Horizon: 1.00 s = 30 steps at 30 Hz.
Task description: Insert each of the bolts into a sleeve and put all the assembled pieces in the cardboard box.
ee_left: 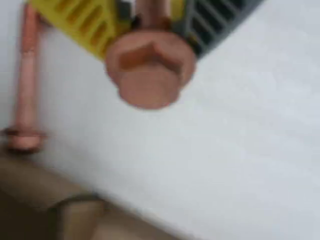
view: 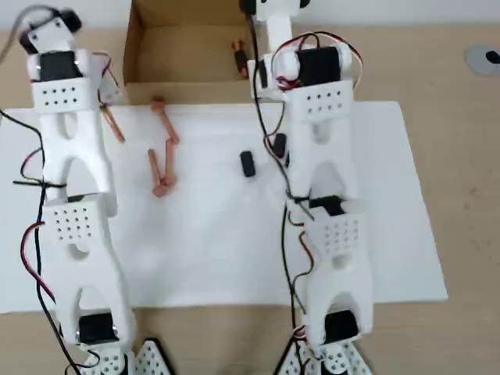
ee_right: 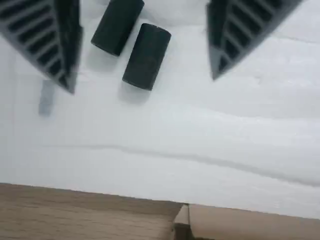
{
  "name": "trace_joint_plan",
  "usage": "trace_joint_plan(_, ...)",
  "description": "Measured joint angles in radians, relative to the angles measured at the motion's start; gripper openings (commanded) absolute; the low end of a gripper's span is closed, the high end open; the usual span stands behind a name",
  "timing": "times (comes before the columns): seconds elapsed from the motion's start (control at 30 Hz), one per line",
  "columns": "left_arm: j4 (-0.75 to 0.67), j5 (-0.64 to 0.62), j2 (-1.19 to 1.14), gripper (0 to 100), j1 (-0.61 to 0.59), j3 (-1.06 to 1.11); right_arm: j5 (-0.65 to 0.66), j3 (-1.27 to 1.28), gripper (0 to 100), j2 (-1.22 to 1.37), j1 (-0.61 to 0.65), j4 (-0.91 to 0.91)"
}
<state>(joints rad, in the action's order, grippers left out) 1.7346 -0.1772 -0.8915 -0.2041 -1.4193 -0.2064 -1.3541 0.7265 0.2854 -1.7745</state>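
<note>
My left gripper (view: 110, 108) is over the mat's far left corner, shut on a copper bolt (view: 114, 125); the left wrist view shows that bolt's hex head (ee_left: 149, 67) between the yellow and dark jaws (ee_left: 150, 17). Another bolt (ee_left: 24, 85) lies beside it. Three loose bolts (view: 165, 122) (view: 154, 167) (view: 167, 164) rest on the mat. My right gripper (ee_right: 141, 80) stands open over two black sleeves (ee_right: 117, 24) (ee_right: 146, 56), without touching them. In the high view the sleeves (view: 248, 162) (view: 279, 144) lie by the right arm. The cardboard box (view: 141, 47) holds one assembled piece (view: 239, 58).
A white mat (view: 375, 234) covers the wooden table. Its near half is bare between the two arms. The box's wall (ee_left: 45, 185) stands just beyond the mat's far edge. Cables hang beside both arms.
</note>
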Motion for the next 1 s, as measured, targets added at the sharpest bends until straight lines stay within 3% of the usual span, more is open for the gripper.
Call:
trace_joint_plan(0.27, 0.015, 0.115, 0.104, 1, 0.0, 0.06, 0.0, 0.044, 21.0, -0.002, 0.0, 0.0)
trace_joint_plan(0.7, 0.009, 0.193, 0.767, 1, 0.0, 0.81, 0.0, 0.534, 21.0, -0.157, 0.017, 0.0)
trace_joint_plan(1.0, -0.193, 0.193, 1.1, 1, 0.0, 1.223, 0.0, 0.79, 21.0, -0.166, 0.135, 0.034)
